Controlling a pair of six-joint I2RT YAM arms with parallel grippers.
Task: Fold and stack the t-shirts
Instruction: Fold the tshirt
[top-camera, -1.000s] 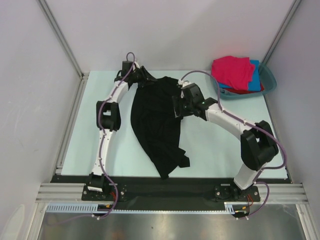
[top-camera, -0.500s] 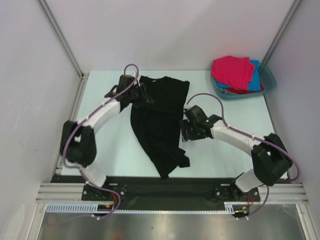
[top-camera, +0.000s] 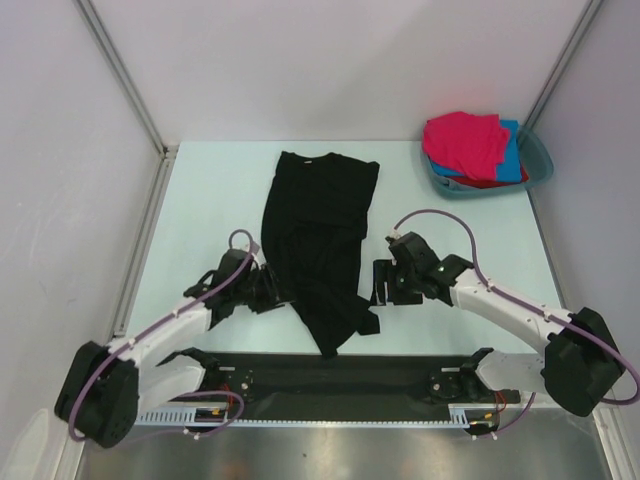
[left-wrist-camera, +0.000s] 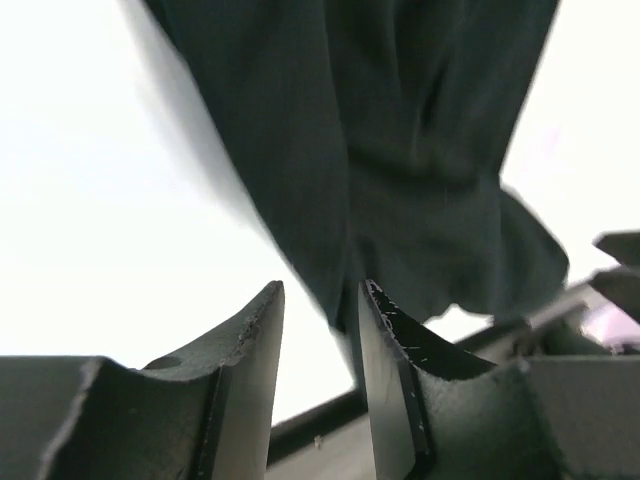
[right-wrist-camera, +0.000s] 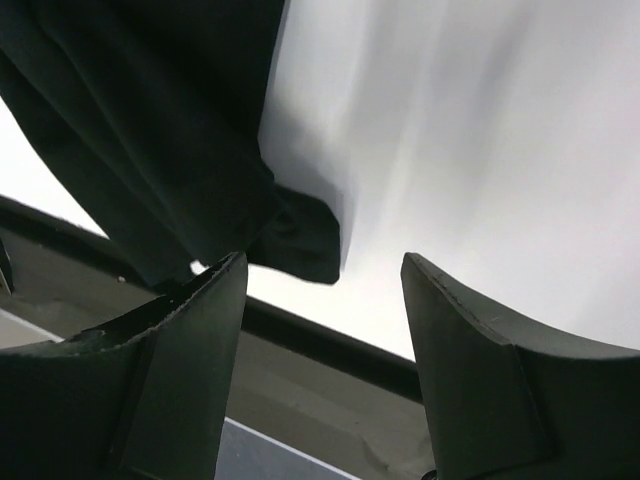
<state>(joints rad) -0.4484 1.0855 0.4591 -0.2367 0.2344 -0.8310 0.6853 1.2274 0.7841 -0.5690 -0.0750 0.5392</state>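
Lying mid-table is one black shirt (top-camera: 318, 235); three shirts (top-camera: 465, 140) fill one basin (top-camera: 541, 160) at two o'clock. Left gripper (top-camera: 272, 293) at eight, narrowly parted; right gripper (top-camera: 380, 284) at four, wide; both empty.

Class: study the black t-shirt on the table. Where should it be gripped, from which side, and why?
Likely best: pinch the black t-shirt at its crumpled near end, left gripper from its left edge, right gripper from its right. That end narrows into raised folds; the far end lies flat.
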